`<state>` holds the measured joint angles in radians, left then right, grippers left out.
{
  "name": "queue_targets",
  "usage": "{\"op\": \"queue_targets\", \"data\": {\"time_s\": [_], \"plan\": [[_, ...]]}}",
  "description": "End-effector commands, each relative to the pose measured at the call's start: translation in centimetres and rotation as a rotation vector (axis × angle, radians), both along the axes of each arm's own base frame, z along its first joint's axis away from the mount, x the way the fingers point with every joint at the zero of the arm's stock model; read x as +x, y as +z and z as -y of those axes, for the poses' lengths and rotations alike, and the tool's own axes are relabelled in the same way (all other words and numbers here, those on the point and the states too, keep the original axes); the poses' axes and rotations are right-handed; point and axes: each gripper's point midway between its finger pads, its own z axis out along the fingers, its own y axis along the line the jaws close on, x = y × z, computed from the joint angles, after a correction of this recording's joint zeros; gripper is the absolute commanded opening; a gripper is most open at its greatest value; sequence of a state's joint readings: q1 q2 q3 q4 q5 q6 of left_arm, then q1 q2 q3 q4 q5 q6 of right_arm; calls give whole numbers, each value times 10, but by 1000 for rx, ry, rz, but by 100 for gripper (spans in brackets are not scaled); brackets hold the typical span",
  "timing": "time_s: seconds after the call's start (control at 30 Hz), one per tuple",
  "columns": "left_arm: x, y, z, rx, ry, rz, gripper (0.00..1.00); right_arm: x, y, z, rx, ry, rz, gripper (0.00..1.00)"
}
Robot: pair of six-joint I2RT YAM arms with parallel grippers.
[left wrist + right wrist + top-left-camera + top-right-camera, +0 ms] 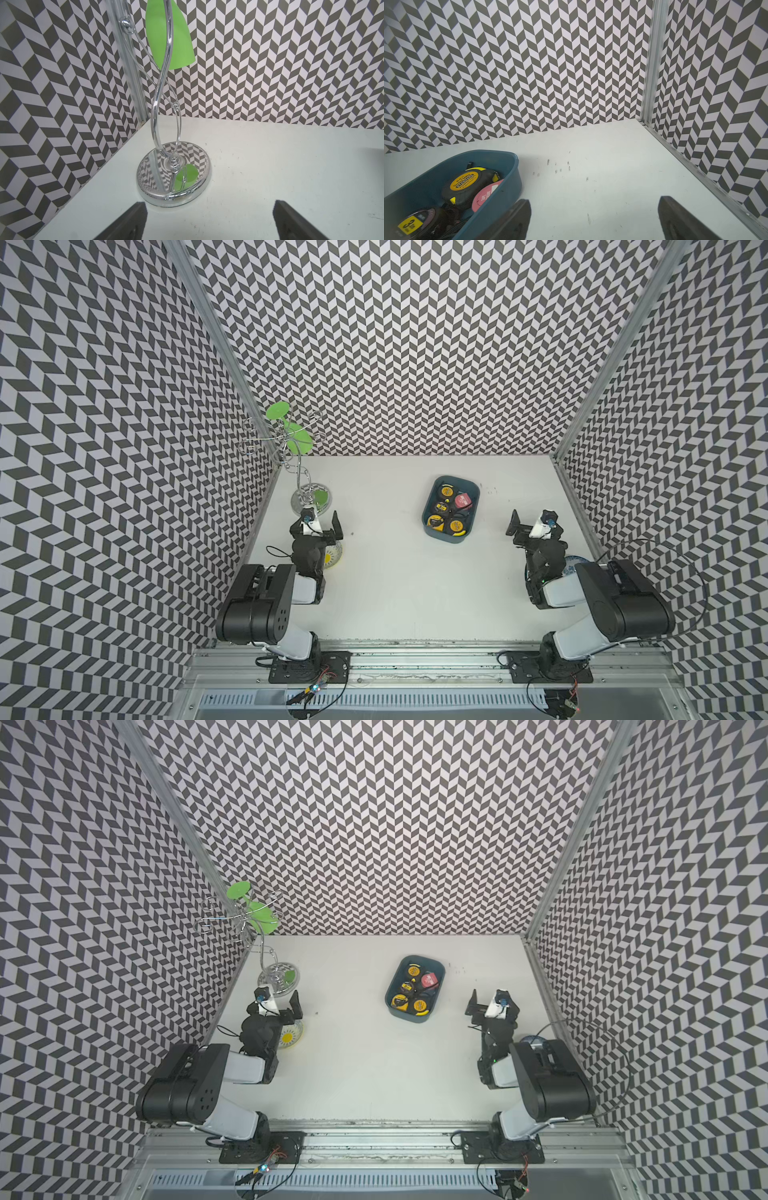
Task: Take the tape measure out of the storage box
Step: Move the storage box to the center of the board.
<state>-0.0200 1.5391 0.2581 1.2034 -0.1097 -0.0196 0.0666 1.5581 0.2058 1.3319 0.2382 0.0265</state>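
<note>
Both the left gripper [209,209] and right gripper [593,207] gape empty, tape measures [446,491] lying in the storage box [446,537] right of centre.

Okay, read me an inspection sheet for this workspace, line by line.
Surface: white table, faint scuff marks beyond the storage box.
Job's things: storage box holds four yellow-black tape measures and a pink tape measure; none taken out.
Clutter: chrome stand with green shades; yellow-flower dish and blue dish, each partly under an arm.
Grippers: left gripper and right gripper open, empty.
Cables: black cable loops beside the right arm.
Surroundings: chevron walls, aluminium frame posts.
</note>
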Motion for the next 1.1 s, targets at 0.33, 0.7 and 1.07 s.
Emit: {"op": "queue_targets", "data": {"time_s": [0.33,0.7,1.07], "plan": [[0,3,1,6,-3,20,100,0,7,1,-2,1,33,100],[4,10,-1,9,30,16,100,28,21,-3,9,-13,-96,100],[25,22,37,16,-59,-155,100,74,12,-61,214,103,-389,100]]}}
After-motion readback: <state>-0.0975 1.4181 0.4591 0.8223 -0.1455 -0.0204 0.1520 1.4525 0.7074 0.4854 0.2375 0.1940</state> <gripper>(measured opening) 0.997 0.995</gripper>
